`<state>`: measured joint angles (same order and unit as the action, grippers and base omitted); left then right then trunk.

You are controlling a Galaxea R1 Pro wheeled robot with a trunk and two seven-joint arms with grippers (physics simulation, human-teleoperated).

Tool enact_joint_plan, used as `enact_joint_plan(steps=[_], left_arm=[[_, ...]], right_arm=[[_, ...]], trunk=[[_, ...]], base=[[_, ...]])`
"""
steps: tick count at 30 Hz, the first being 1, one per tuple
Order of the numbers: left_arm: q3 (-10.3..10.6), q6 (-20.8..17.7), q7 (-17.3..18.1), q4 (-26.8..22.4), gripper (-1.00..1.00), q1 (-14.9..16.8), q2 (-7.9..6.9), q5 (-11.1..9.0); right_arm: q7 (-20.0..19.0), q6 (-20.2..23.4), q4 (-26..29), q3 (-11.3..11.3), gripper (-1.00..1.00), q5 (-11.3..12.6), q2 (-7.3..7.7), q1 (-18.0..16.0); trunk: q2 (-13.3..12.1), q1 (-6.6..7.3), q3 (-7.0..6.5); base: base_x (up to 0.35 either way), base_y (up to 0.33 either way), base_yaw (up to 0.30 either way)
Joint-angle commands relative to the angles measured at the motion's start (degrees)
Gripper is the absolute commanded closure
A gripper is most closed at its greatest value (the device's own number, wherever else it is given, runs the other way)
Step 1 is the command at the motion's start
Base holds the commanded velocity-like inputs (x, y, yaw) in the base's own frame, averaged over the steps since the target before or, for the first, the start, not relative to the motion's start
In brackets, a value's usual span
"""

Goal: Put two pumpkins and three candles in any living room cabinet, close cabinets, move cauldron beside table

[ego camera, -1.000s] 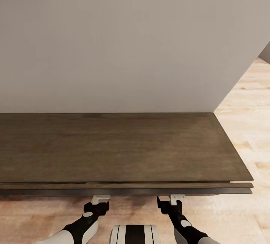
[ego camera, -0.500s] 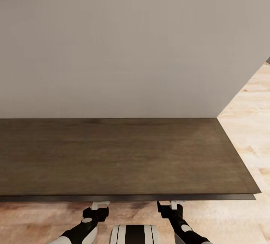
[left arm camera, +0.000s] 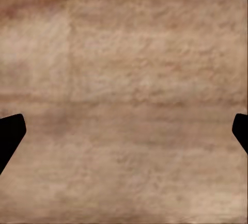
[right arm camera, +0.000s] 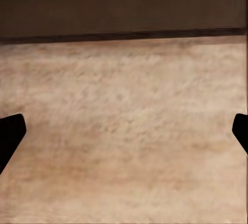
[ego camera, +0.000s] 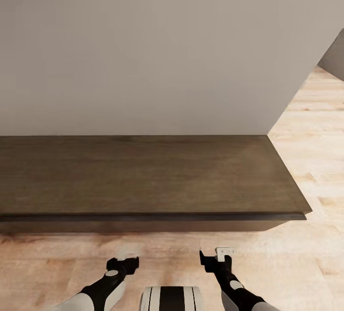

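1. Facing the cabinet (ego camera: 143, 177): long, low, dark-brown wooden console flush against a plain wall (ego camera: 143, 48), every front apparently shut, top bare.
2. Likely rigid and heavy as a body; handle-less fronts, so probably best worked by pressing flat on a front or hooking under the top's overhanging lip.
3. Left end effector (ego camera: 128, 256) and right end effector (ego camera: 224, 252) low over the wood floor (ego camera: 306, 263), just short of the cabinet's front, touching nothing.
4. Both spread wide: dark fingertips (left arm camera: 10, 133) at opposite edges of each wrist view, nothing between but floor.
5. In the right wrist view, cabinet base (right arm camera: 124, 7) near, ahead of the fingers.
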<state>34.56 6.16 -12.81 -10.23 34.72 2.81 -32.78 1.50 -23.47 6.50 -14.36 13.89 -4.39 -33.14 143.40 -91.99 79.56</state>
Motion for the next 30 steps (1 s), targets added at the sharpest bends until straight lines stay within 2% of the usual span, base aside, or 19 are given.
enact_joint_plan(steps=[1, 5, 15, 17, 22, 24, 27, 28, 29, 30], left_arm=[[0.0, 0.0, 0.0, 0.0, -1.0, 0.0, 0.0, 0.0], [-0.2, 1.4, 0.1, 0.0, -1.0, 0.0, 0.0, -0.1], [-0.5, 2.1, 0.3, 1.6, -1.0, -0.2, 0.39, -0.7], [-0.5, 2.0, 0.4, 3.4, -1.0, -0.2, 0.48, -0.7], [-1.0, 1.9, 0.4, 7.3, -1.0, -0.6, 0.29, -1.2], [-1.2, 1.9, 0.5, 10.4, -1.0, -0.8, 0.18, -2.6], [-1.2, 1.8, 0.6, 11.6, -1.0, -1.1, 0.16, -3.3], [-1.2, 1.7, 0.7, 12.0, -1.0, -1.7, 0.3, -3.5], [-1.3, 1.7, 0.8, 12.5, -1.0, -3.7, 0.5, -3.6], [-1.3, 1.7, 0.8, 12.5, -1.0, -4.1, 0.51, -3.6]], right_arm=[[0.0, 0.0, 0.0, 0.0, -1.0, 0.0, 0.0, 0.0], [0.0, 0.0, 0.0, 0.0, -1.0, 0.0, 0.0, 0.0], [-0.1, 0.0, -0.6, -0.2, -1.0, -0.1, -0.23, 0.1], [-0.1, 0.0, -0.9, -0.2, -1.0, -0.1, -0.25, 0.3], [-0.1, 0.2, -2.0, -0.2, -1.0, 0.3, 0.06, 0.9], [-0.1, 0.6, -4.3, -0.2, -1.0, 0.4, 0.24, 0.9], [-0.1, 0.8, -6.2, -0.2, -1.0, 0.4, 0.32, 1.0], [-0.2, 0.9, -7.0, -0.2, -1.0, 0.4, 0.5, 1.0], [-0.1, 0.9, -9.6, -0.2, -1.0, 0.3, 1.54, 2.2], [0.0, 0.9, -9.8, -0.2, -1.0, 0.3, 1.78, 2.7]], trunk=[[0.0, 0.0, 0.0], [0.0, 0.0, 0.0], [-0.1, 0.26, -2.22], [-0.2, 0.31, -2.66], [-2.0, 1.35, -3.57], [-2.9, 1.79, -3.93], [-4.1, 2.45, -4.47], [-4.5, 2.67, -4.65], [-4.9, 2.89, -4.83], [-5.3, 3.11, -5.0]], base=[[-0.267, 0.0, 0.0], [-0.088, 0.0, 0.0], [-0.004, 0.0, 0.0], [0.0, 0.0, 0.0], [0.0, 0.0, 0.0], [0.0, 0.0, 0.0], [0.0, 0.0, 0.0], [0.0, 0.0, 0.0], [0.0, 0.0, 0.0], [0.0, 0.0, 0.0]])
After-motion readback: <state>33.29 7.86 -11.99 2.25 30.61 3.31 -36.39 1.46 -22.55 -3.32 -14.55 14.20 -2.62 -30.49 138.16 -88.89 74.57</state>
